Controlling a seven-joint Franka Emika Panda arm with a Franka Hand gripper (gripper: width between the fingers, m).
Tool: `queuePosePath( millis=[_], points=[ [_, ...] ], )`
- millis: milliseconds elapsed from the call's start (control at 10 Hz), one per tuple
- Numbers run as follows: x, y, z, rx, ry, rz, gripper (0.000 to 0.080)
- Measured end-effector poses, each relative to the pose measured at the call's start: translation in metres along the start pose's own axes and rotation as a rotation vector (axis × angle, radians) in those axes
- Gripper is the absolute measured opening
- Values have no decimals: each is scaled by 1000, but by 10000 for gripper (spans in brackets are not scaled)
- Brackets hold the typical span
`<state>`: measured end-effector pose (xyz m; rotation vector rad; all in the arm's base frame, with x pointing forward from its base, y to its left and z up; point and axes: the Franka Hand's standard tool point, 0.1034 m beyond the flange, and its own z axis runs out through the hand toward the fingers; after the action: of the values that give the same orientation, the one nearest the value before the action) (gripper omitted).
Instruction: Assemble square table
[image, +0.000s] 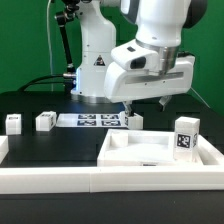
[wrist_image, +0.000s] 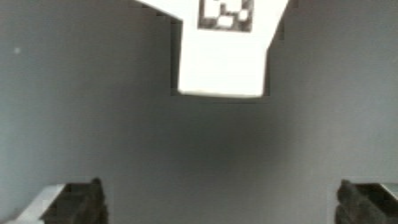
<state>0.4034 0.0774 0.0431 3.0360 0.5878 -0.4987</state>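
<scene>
Four small white legs show in the exterior view: the far-left leg (image: 13, 122) and second leg (image: 45, 120) at middle left, the centre leg (image: 133, 119) just below the gripper (image: 128, 106), and the upright leg (image: 185, 135) at right by the rim of the square tabletop (image: 112, 150), which fills the lower right (tags face the camera). In the wrist view the gripper (wrist_image: 222, 205) has its jaws spread wide and empty, with a tagged leg (wrist_image: 222, 50) lying apart from the fingertips (wrist_image: 71, 205).

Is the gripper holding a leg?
No, the gripper is open and empty; the leg lies apart from its fingers.
</scene>
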Motion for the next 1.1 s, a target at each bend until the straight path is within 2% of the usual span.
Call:
queuePosePath(
  millis=[200,300,500,700,900,1000,1100],
  points=[
    [3,-1,2,19,-112,1,649],
    [-2,0,6,29,-177,1,649],
    [-7,10,11,13,-317,-24,649],
    [-12,9,14,26,-453,-24,649],
    [-8,8,18,36,-540,-25,649],
    [-14,7,19,47,-613,-23,649],
    [-13,9,25,51,-673,-13,649]
  ],
)
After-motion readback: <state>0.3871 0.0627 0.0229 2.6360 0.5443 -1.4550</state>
